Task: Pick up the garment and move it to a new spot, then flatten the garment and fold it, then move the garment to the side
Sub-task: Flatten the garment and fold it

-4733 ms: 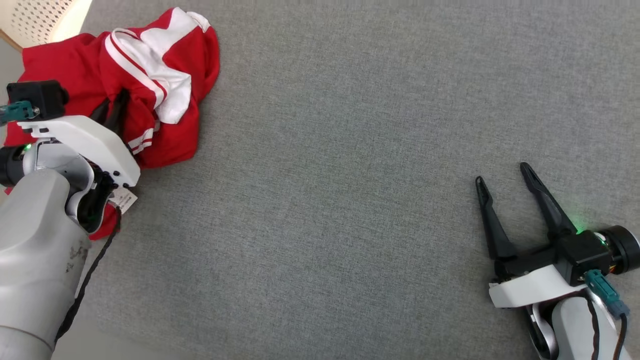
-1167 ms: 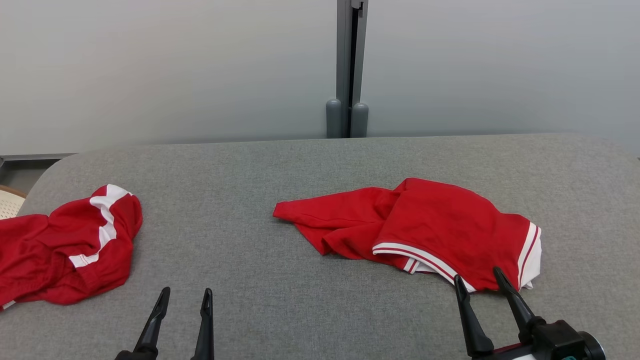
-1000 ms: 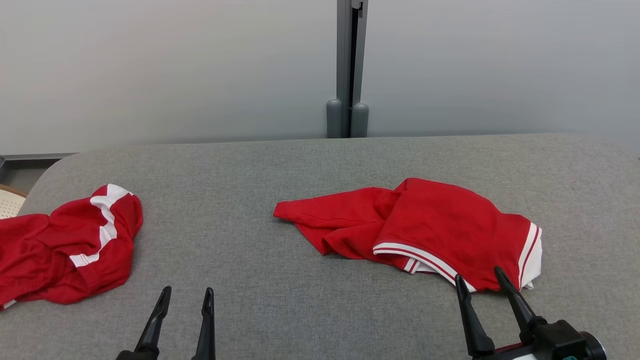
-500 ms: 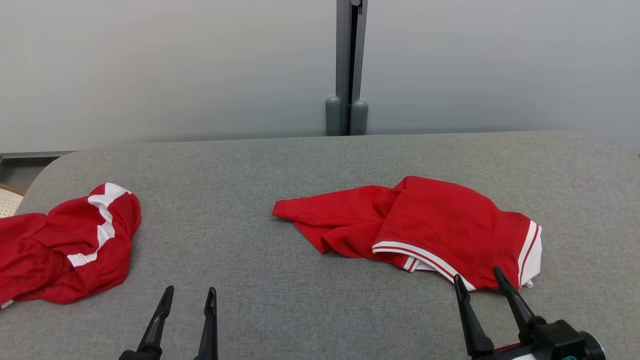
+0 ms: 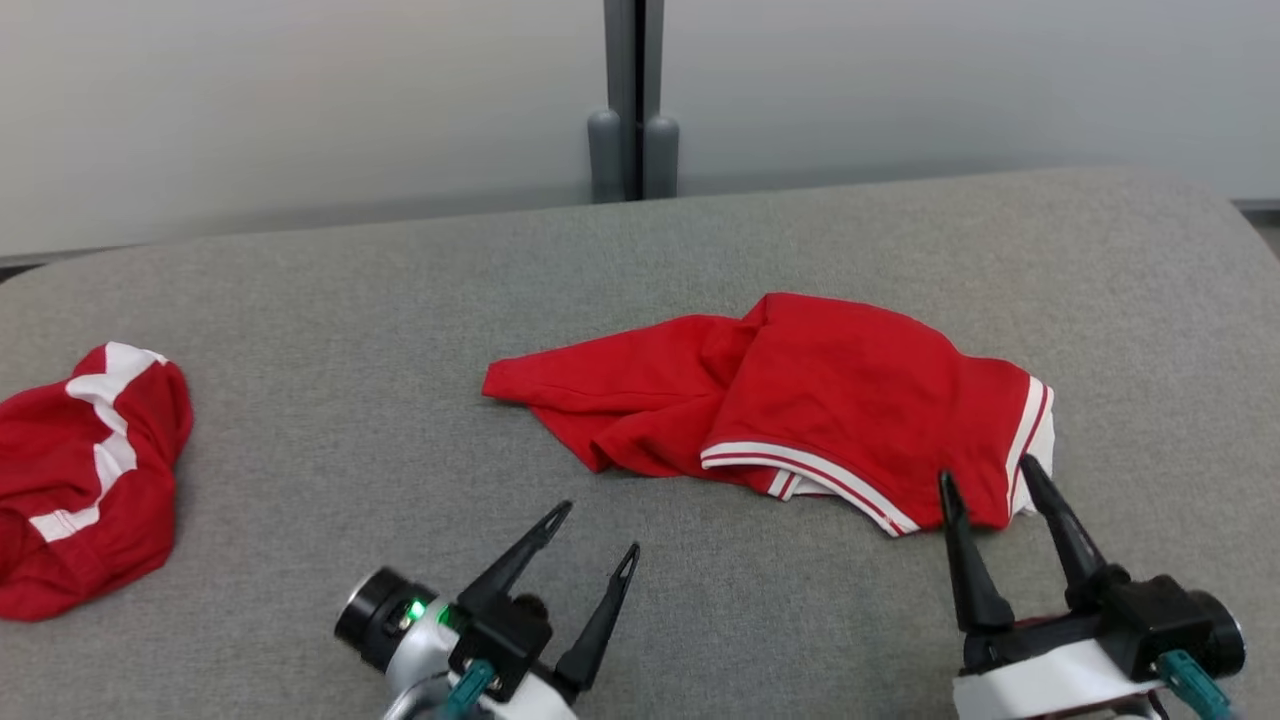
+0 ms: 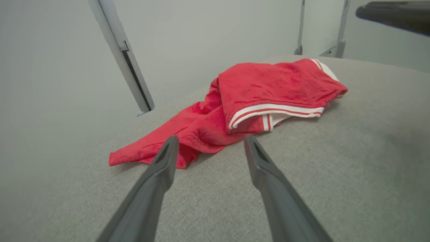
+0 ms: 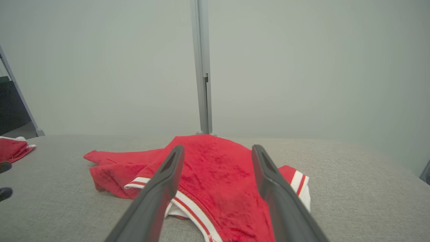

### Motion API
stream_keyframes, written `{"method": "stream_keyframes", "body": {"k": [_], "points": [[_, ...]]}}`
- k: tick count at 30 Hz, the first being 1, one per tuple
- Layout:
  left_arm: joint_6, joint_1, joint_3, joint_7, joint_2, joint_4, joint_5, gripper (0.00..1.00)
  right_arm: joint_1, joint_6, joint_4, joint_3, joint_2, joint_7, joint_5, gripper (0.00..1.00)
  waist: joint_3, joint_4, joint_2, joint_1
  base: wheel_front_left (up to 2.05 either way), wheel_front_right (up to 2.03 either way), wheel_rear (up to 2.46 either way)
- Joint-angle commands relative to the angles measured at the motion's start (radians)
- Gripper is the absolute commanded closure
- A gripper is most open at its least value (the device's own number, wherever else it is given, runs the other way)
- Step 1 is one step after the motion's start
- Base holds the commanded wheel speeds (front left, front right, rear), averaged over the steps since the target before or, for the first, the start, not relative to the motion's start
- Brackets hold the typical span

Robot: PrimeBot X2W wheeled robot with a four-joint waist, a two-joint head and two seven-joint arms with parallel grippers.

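Bench: grey, padded, carrying the work.
Garment: crumpled mid-bench, not yet flattened.
Left gripper: fingers wide, empty, aimed at garment's left edge.
Right gripper: fingers wide, empty, tips at garment's striped hem, probably to pinch it.

A bare, staged test space, most likely a robotics lab rather than a home. A wide work surface, padded in grey woven cloth and rounded at the corners, stands against pale, blank partition panels. The panels are joined by a grey metal post on two rounded feet. Further posts stand off to one side. Two robot arms reach in from the near edge, a left gripper and a right gripper, both with long dark fingers. A red striped garment and a second red garment lie on the cloth.
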Motion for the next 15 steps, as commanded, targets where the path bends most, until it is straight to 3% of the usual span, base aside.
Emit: {"method": "stream_keyframes", "body": {"k": [1, 5, 9, 15], "points": [[-0.004, -0.057, -0.017, 0.0, 0.011, 0.021, 0.017, 0.0, -0.019, 0.0, -0.008, -0.004, -0.003, -0.001, 0.003, 0.0, 0.067, -0.042, 0.0, 0.0, 0.0, 0.0, 0.0], [-0.009, -0.208, -0.1, 0.0, 0.026, 0.163, 0.07, 0.0, -0.062, 0.0, -0.014, -0.014, -0.003, -0.001, 0.015, 0.0, 0.135, -0.086, 0.0, 0.0, 0.0, 0.0, 0.0], [0.013, -0.333, -0.142, 0.0, 0.029, 0.296, 0.106, 0.0, -0.085, 0.0, -0.011, -0.015, -0.003, -0.001, 0.034, 0.0, 0.172, -0.132, 0.0, 0.0, 0.0, 0.0, 0.0], [0.058, -0.407, -0.178, 0.0, 0.04, 0.344, 0.099, 0.0, -0.105, 0.0, -0.011, -0.021, -0.003, -0.001, 0.056, 0.0, 0.197, -0.169, 0.0, 0.0, 0.0, 0.0, 0.0]]}}
